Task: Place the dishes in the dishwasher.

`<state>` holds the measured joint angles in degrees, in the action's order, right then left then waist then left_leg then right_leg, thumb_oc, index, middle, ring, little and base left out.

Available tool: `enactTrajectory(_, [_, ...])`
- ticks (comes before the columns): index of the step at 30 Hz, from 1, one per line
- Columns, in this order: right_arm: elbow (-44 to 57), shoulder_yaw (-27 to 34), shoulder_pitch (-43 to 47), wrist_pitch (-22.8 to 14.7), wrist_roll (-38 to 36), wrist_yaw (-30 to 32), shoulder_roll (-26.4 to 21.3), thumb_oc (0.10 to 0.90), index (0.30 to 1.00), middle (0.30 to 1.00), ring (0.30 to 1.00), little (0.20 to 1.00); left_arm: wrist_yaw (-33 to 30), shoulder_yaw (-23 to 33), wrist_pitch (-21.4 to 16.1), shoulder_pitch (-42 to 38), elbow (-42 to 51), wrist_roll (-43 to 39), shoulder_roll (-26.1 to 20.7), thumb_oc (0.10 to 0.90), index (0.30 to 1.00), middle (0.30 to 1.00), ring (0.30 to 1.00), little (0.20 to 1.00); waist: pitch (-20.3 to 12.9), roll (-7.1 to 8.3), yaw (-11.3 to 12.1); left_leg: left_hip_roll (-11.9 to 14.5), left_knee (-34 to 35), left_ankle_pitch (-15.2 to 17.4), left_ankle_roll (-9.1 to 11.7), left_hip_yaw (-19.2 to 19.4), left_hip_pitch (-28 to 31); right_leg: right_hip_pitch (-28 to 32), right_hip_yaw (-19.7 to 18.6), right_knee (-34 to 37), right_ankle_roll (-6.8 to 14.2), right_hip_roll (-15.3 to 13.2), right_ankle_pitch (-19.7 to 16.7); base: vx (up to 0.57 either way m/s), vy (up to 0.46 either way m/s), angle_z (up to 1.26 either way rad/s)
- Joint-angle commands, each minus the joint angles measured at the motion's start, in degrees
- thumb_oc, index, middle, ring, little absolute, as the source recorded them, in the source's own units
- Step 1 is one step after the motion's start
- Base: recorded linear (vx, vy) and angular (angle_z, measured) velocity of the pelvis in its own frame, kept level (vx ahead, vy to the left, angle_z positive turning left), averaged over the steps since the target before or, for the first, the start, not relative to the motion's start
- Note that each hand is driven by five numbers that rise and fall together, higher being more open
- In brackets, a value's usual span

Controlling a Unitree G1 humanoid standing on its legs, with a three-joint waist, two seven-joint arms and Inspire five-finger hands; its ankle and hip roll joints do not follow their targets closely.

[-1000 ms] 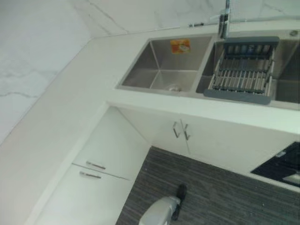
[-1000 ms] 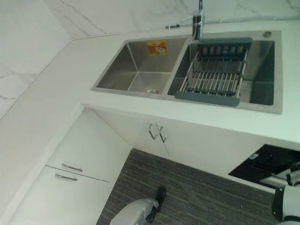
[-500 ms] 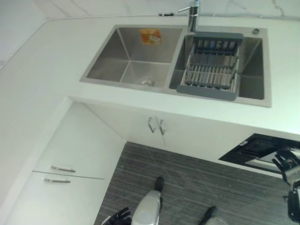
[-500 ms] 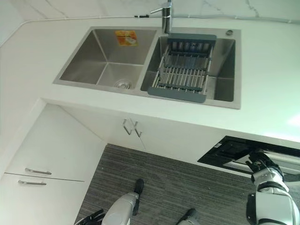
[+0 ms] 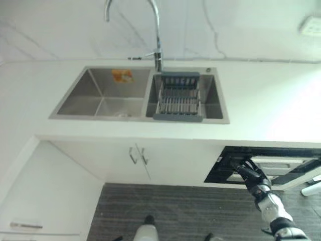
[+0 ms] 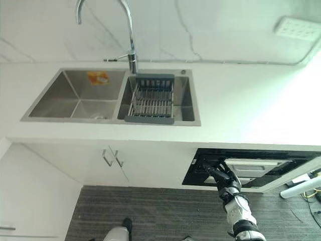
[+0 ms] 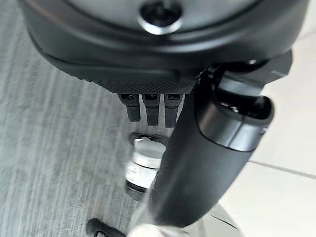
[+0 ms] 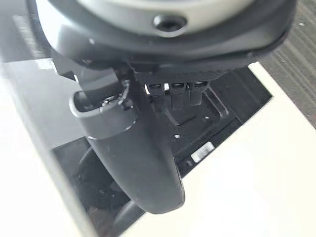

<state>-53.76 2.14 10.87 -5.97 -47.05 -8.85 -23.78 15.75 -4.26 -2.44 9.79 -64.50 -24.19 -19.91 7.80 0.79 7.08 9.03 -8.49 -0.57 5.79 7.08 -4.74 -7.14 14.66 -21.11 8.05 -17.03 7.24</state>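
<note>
Reaching up from the lower right, the right hand (image 6: 220, 175) sits at the front of the dishwasher (image 6: 251, 168), the dark opening set under the front edge of the bench (image 6: 251, 100), right of the cabinet doors (image 6: 111, 158). Its forearm rises steeply from below, wrist nearly straight, with the hand against the left part of the opening. In the right wrist view the thumb (image 8: 133, 148) stands out long and straight and the fingers (image 8: 173, 94) show only as short stubs pointing toward the dark interior, so the hand looks relaxed and spread, holding nothing.

The left hand (image 7: 163, 106) hangs low over the striped floor (image 7: 49, 148); its thumb is extended and its fingers are straight and unclenched, with nothing in them.

On the bench, the double sink (image 5: 100, 95) lies toward the back edge, with a grey drying rack (image 5: 179, 97) resting across its right basin below the tall faucet (image 5: 157, 35). No dishes can be made out in the rack or either basin.
</note>
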Motion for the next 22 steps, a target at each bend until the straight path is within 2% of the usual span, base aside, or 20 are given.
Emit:
enactTrajectory(1, [0.58,0.54,3.28,-2.85,6.64,-3.44,-1.59,0.800,0.900,0.900,0.900,0.900,2.57,1.48,-2.27,-2.47,1.24,-2.81,0.76,0.800,0.900,0.900,0.900,0.900,-0.08,0.85,-0.04,3.31,-8.70,11.17,-0.05,2.71,1.92,1.07,-1.08,3.92,1.08,0.42,-1.61,0.03,-0.009,-0.45])
enactTrajectory(4, [-4.73,-0.49,0.05,-1.86,7.40,-5.50,1.65,0.800,0.900,0.900,0.900,0.900,1.03,1.98,-3.46,-4.45,-1.61,-0.45,1.74,0.800,0.900,0.900,0.900,0.900,-0.83,1.45,-1.35,3.60,-8.70,11.32,0.15,3.49,3.26,2.06,-1.80,3.92,0.32,1.58,-0.87,0.03,-0.019,-0.30])
enactTrajectory(6, [-8.31,-1.99,-1.81,-2.02,11.10,-4.12,3.79,0.800,0.900,0.900,0.900,0.900,-0.06,2.07,-1.94,-5.85,-3.87,0.44,2.35,0.800,0.900,0.900,0.900,0.900,-1.54,1.61,-2.32,3.83,-8.70,11.41,0.17,4.09,3.85,2.36,-2.29,3.92,0.06,2.05,-0.48,0.03,0.005,-0.20])
enactTrajectory(10, [-14.27,-3.29,-3.54,-1.30,12.95,-1.46,6.12,0.800,0.900,0.900,0.900,0.900,-4.12,3.03,-2.22,-7.94,-8.05,2.00,3.10,0.800,0.900,0.900,0.900,0.900,-2.55,1.66,-3.61,4.31,-8.70,11.55,0.24,5.04,4.99,2.98,-2.92,3.92,-0.27,2.69,-0.06,0.05,0.009,-0.21])
enactTrajectory(17, [-18.60,-4.04,-5.68,1.45,18.53,-0.29,7.19,0.800,0.900,0.900,0.900,0.900,-9.23,3.42,-4.60,-9.37,-9.49,4.47,3.31,0.800,0.900,0.900,0.900,0.900,-3.42,1.23,-4.55,4.22,-8.70,11.75,0.21,5.44,5.90,3.60,-3.53,3.92,-0.39,3.12,0.20,0.02,0.008,-0.12])
enactTrajectory(22, [-20.68,-4.30,-6.77,3.14,23.46,-0.27,7.17,0.800,0.900,0.900,0.900,0.900,-9.92,4.46,-6.04,-9.19,-9.66,4.13,3.42,0.800,0.900,0.900,0.900,0.900,-3.70,1.01,-4.52,3.94,-8.70,11.95,0.13,5.07,6.11,3.96,-3.48,3.92,-0.29,2.95,0.23,0.01,0.013,-0.07])
